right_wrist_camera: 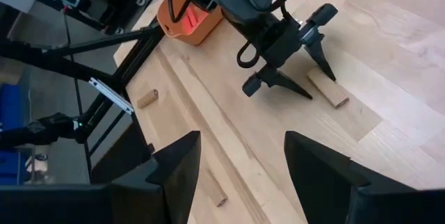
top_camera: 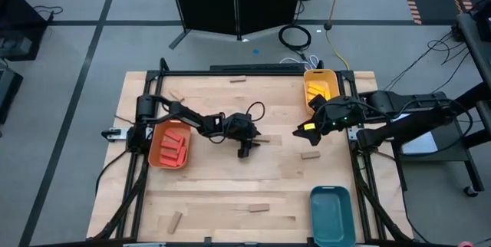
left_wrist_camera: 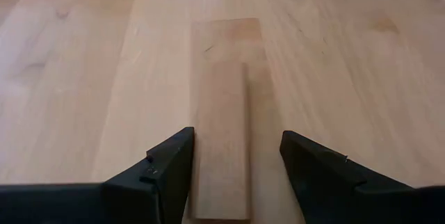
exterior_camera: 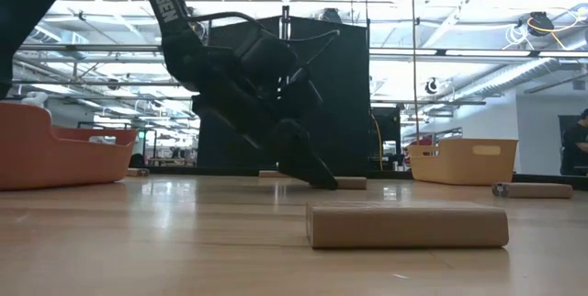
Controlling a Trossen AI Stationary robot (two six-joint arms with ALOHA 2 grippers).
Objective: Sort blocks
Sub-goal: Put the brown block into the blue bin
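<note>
My left gripper is open and low over the table's middle. Its fingers stand on either side of a plain tan block that lies flat on the wood, lengthwise between them. One finger is close against the block's long side; I cannot tell whether it touches. The right wrist view shows this gripper astride the block. My right gripper is open and empty, raised near the yellow tray. Other tan blocks lie flat around the table.
An orange tray holding red blocks sits at the table's left. A yellow tray with yellow blocks stands at the far right, and a teal tray at the near right. In the low view a tan block lies close in front.
</note>
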